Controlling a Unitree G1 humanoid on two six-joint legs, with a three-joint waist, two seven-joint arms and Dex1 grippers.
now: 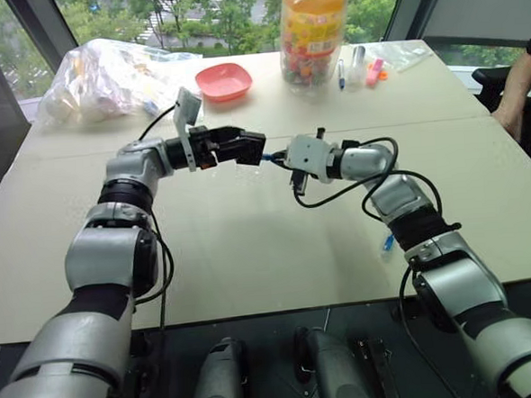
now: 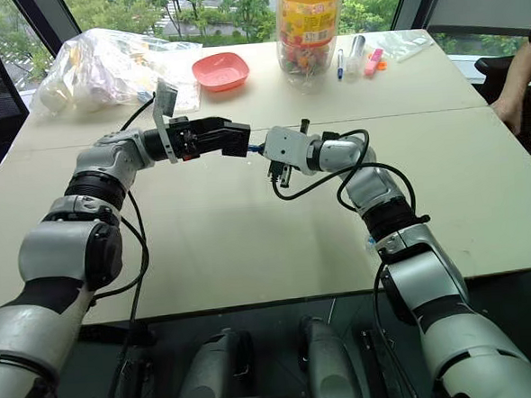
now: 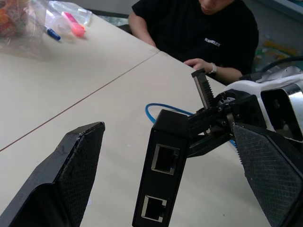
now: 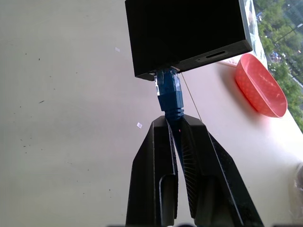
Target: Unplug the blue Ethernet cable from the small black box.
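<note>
Right gripper (image 4: pixel 174 124) is pinched shut on the blue Ethernet cable (image 4: pixel 169 97), its two black fingers (image 4: pixel 154 175) pressed together just behind the plug. That plug is still seated in a port on the side of the small black box (image 4: pixel 187 33), which hangs in the air off the end of the cable, above the beige table (image 1: pixel 250 245). In the left eye view this grip sits at the centre of the frame, a short blue stretch of cable showing between the two grippers.

Left gripper (image 3: pixel 173 165) stands wide open, its textured pads (image 3: pixel 78 165) spread at the lower left and lower right of the left wrist view, with the box between them. The box looks apart from both pads, though the right-hand gap is hard to judge. Two empty ports face the camera on the box's near side. Behind the box, a loop of the cable curves down toward the table.

At the upper centre of the left eye view a pink bowl (image 1: pixel 223 81) rests on the table, with a clear plastic bag (image 1: pixel 105 78) at the upper left and a jar of colourful items (image 1: pixel 310 34) to the bowl's right. A person's forearm (image 1: pixel 516 89) rests at the right edge
</note>
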